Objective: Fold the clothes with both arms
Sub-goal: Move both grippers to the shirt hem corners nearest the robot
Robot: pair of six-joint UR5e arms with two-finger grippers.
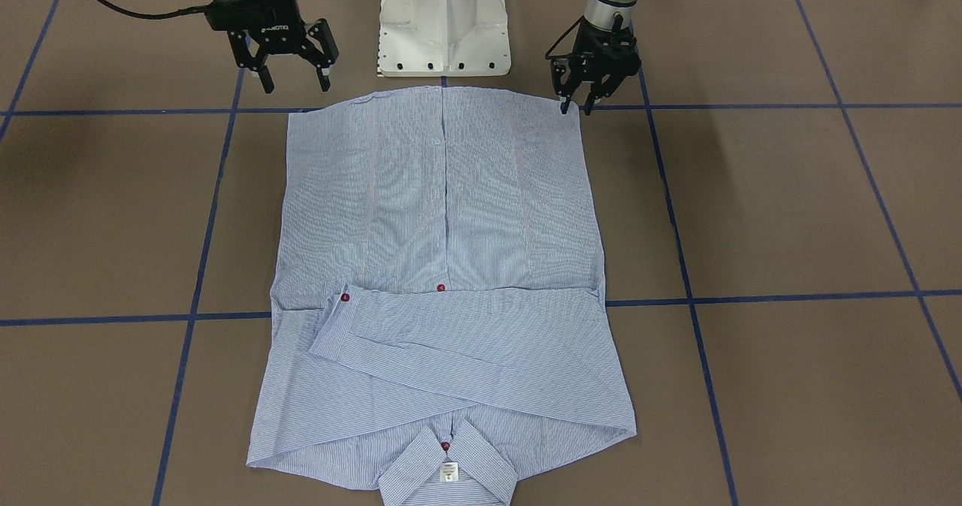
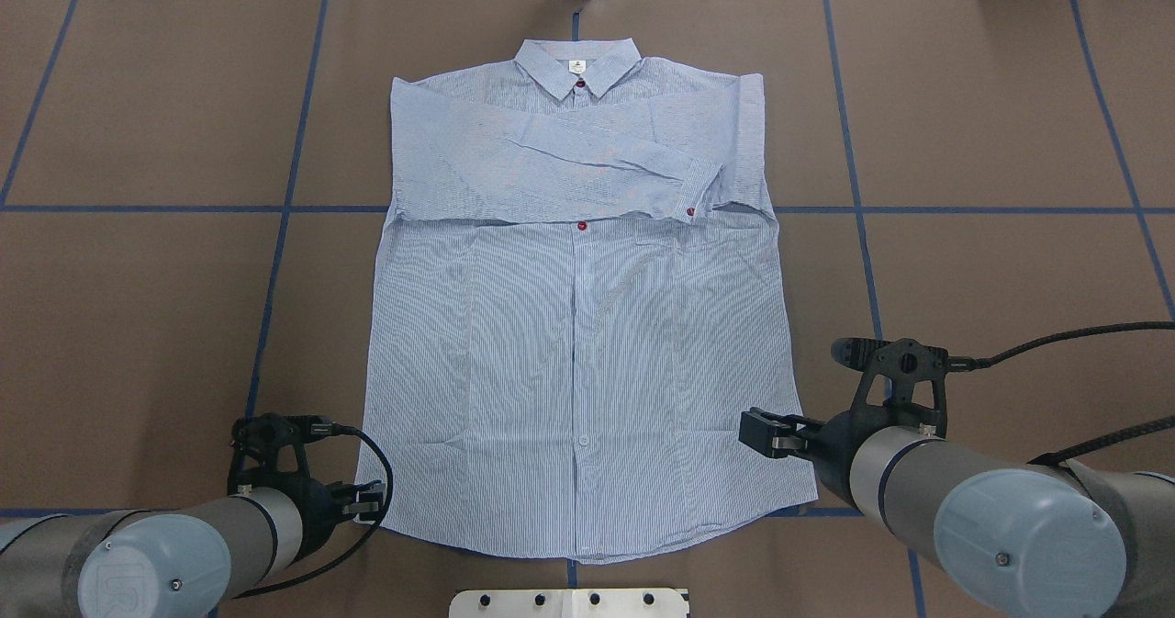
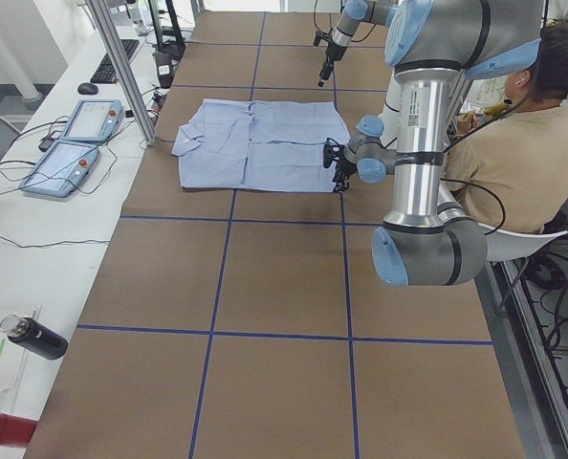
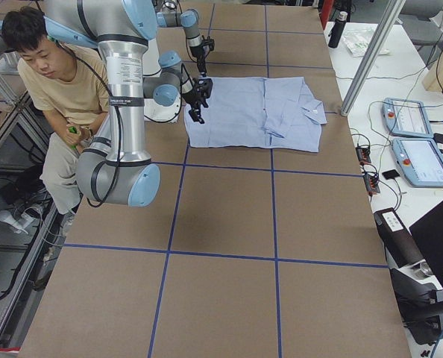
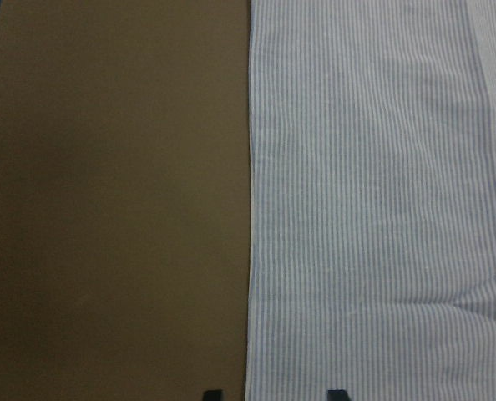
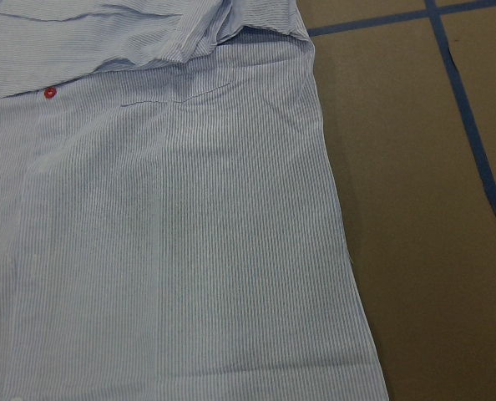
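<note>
The light blue striped shirt (image 1: 443, 213) lies flat and face up on the brown table, collar away from the robot, sleeves folded across the chest (image 2: 578, 324). My left gripper (image 1: 576, 107) is open and low at the shirt's near left hem corner. In the left wrist view its fingertips (image 5: 213, 394) straddle the shirt's side edge (image 5: 373, 209). My right gripper (image 1: 294, 83) is open and empty. It hovers just beyond the near right hem corner (image 2: 755, 434). The right wrist view shows the shirt's right side (image 6: 173, 251) and bare table beside it, no fingers.
The white pedestal base (image 1: 443, 25) stands just behind the hem. Blue tape lines (image 1: 751, 106) grid the table. A seated person (image 4: 50, 82) is behind the robot. Control tablets (image 4: 419, 142) and bottles (image 3: 35, 337) lie on the white side bench.
</note>
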